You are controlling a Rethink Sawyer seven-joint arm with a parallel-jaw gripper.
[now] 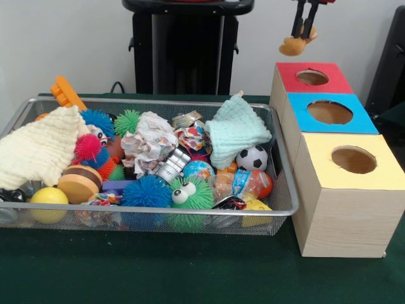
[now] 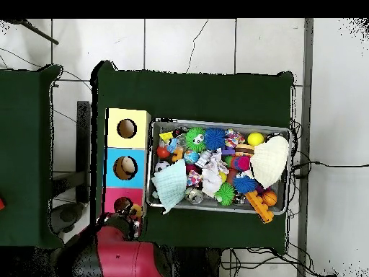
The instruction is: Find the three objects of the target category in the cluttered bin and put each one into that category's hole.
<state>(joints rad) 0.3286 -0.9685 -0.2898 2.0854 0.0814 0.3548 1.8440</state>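
Front view: the pincer (image 1: pixel 304 28) is seen clamped on a small tan toy (image 1: pixel 293 45) hanging above the red-surrounded hole (image 1: pixel 312 77), beside the bin (image 1: pixel 286 183) on the counter (image 1: pixel 190 272), so a delivery step is judged underway, with lowering and release called for next.

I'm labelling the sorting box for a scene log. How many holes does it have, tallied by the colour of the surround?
Red-surround hole: 1
Blue-surround hole: 1
Yellow-surround hole: 1
Total: 3 holes in the wooden box, beside the bin.
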